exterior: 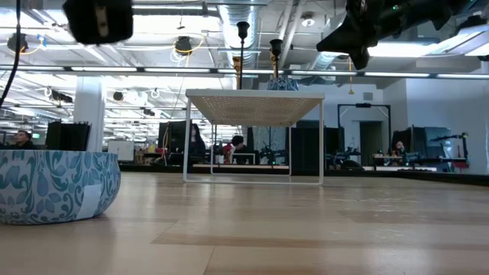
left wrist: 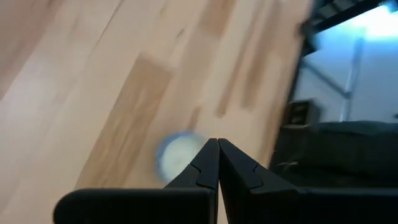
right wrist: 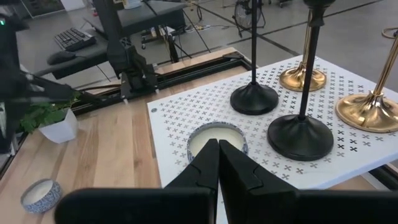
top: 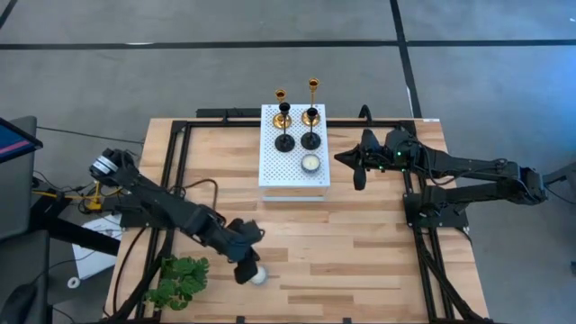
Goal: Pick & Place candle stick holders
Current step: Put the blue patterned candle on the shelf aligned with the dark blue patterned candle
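All four candle stick holders (top: pixel 298 124) stand on the white perforated riser (top: pixel 293 175), so the right tool (top: pixel 359 181) (fingers together, empty) hovers beside it and must open for a stem, while the left tool (top: pixel 245 273), also closed, hangs over a small candle tin (top: pixel 259 276).

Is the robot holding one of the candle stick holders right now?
No, all four candle stick holders stand on the white stand, and both grippers are shut on nothing.

4 candle stick holders (top: pixel 297 117), white stand (top: pixel 294 171)
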`<action>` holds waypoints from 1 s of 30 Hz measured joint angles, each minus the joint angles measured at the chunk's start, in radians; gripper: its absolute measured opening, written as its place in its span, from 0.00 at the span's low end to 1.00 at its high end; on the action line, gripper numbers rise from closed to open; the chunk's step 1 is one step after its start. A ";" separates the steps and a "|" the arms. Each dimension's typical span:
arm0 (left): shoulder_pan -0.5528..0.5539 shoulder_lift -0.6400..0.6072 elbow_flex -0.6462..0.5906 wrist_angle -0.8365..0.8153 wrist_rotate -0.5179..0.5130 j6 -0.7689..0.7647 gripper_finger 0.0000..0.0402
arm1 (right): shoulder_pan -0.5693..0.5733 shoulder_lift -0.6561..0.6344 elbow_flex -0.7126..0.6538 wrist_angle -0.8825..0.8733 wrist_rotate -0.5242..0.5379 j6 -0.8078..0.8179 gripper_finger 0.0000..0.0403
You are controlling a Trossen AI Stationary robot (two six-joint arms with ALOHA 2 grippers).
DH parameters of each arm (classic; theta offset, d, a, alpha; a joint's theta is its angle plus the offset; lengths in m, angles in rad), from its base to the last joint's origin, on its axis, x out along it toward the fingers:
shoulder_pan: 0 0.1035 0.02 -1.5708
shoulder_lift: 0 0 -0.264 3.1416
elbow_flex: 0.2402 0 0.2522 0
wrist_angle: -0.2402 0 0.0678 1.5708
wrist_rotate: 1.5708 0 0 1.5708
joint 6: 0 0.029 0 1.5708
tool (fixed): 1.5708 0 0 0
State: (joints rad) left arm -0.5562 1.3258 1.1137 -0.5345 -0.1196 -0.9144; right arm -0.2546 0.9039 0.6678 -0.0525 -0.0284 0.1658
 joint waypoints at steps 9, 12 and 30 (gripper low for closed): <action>0.000 0.111 0.000 -0.094 0.108 -0.128 0.01 | 0.000 0.000 0.000 0.000 0.000 0.000 0.00; 0.000 0.129 0.000 -0.086 0.125 -0.131 0.01 | 0.000 0.000 0.000 0.000 0.000 0.000 0.00; 0.016 0.120 0.001 -0.035 0.073 -0.044 0.02 | 0.000 0.000 0.000 -0.001 0.000 0.000 0.00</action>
State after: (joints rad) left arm -0.5403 1.4460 1.1145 -0.5699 -0.0462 -0.9581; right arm -0.2546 0.9039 0.6678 -0.0532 -0.0284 0.1658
